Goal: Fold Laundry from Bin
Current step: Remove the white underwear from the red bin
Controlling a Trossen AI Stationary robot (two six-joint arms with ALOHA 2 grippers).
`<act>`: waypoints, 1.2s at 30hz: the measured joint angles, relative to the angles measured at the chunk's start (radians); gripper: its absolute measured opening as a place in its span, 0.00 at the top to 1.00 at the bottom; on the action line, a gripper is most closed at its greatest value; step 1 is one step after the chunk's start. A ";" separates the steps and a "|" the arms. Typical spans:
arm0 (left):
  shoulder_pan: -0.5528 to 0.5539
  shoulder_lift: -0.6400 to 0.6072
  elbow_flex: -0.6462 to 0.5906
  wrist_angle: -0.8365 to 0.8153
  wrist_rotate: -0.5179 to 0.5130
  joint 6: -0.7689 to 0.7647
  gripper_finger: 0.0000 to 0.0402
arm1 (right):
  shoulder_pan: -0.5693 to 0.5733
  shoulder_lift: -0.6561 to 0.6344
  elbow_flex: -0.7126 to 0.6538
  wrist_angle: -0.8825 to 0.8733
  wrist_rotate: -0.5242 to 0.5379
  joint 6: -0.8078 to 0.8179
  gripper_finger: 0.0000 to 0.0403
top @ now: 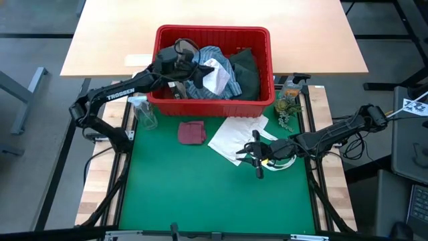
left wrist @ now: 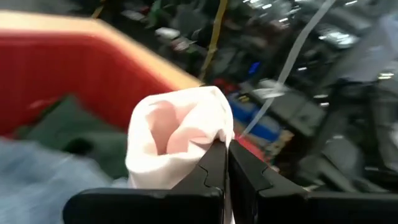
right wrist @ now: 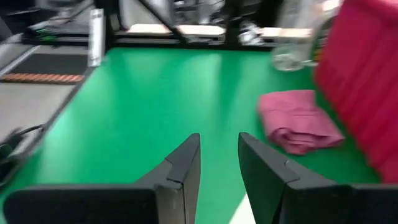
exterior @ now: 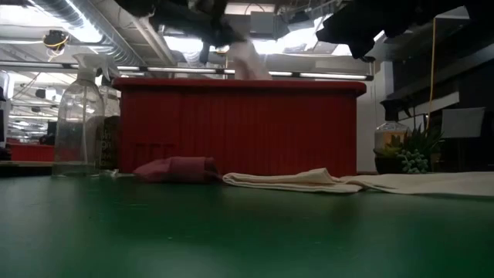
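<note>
The red bin point(top: 212, 35) stands at the table's far middle. It holds a blue-white striped shirt point(top: 215, 55), a dark green garment point(top: 246, 70) and a small white cloth point(top: 215, 75). My left gripper point(top: 200, 67) reaches over the bin's left wall and is shut on the white cloth point(left wrist: 177, 134). A small maroon cloth point(top: 192, 132) lies flat on the green mat in front of the bin. My right gripper point(top: 257, 159) is open over the mat's right part, beside a flat white tote bag point(top: 237, 137), with nothing between its fingers point(right wrist: 180, 165). My left gripper pinches a bunched part of the white cloth point(left wrist: 214, 140) between its two shut fingers. The fingers come about level from the table's left. The cloth bulges in a loose fold beyond the fingertips, raised over the other laundry and above the bin's rim point(exterior: 247, 62).
A clear spray bottle point(top: 144, 112) stands at the bin's near left corner, and a small potted plant point(top: 287, 102) at its near right corner. Free green mat point(top: 200, 187) lies near the front edge. A wooden table point(top: 314, 33) stands behind the bin.
</note>
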 joint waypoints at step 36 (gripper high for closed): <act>-0.374 -0.034 0.001 0.317 -0.056 -0.077 1.00 | 0.000 -0.079 0.088 0.282 0.515 -0.846 0.73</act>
